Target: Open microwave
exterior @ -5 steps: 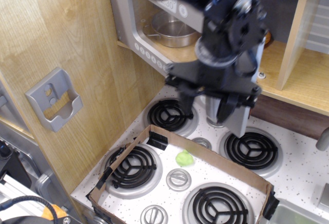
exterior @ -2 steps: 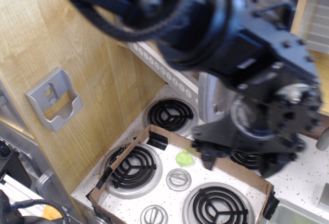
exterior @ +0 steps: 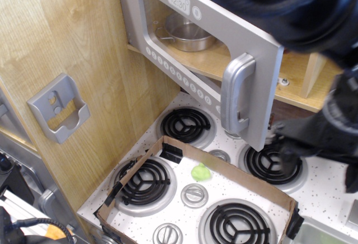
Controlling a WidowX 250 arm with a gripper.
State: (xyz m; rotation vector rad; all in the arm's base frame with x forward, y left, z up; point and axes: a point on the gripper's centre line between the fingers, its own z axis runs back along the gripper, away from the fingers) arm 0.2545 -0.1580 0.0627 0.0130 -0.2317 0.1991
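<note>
Microwave [exterior: 184, 42]: I see a wide grey toy microwave set into a wooden shelf at the top of the view, above a white speckled stove top [exterior: 335, 193]. Its clock display [exterior: 178, 0] shows near the top edge and a row of round white buttons [exterior: 176, 75] runs along the bottom.

Door: it looks swung part way out toward me, its right edge standing clear of the shelf — I judge it ajar, not fully open.

Handle [exterior: 237, 94]: a chunky silver upright bar on the door's right side, bare, with nothing touching it.

Inside: a metal pot [exterior: 187, 34] sits behind the clear window.

Gripper [exterior: 313, 143]: my arm is a dark blur along the top and right of the view. The tool end hangs low at the right, just beside the door's lower corner; I cannot tell whether the jaws are wide or narrow, or whether they touch the door.

Doing this step well: I would work from behind the door's free edge or the handle and follow the door's arc round its left hinge — a straight pull would fight the hinge.

Watch for: the cardboard tray [exterior: 224, 163] with a small green lump [exterior: 200, 172] sits below the door's sweep, so I keep the arm above it.
</note>
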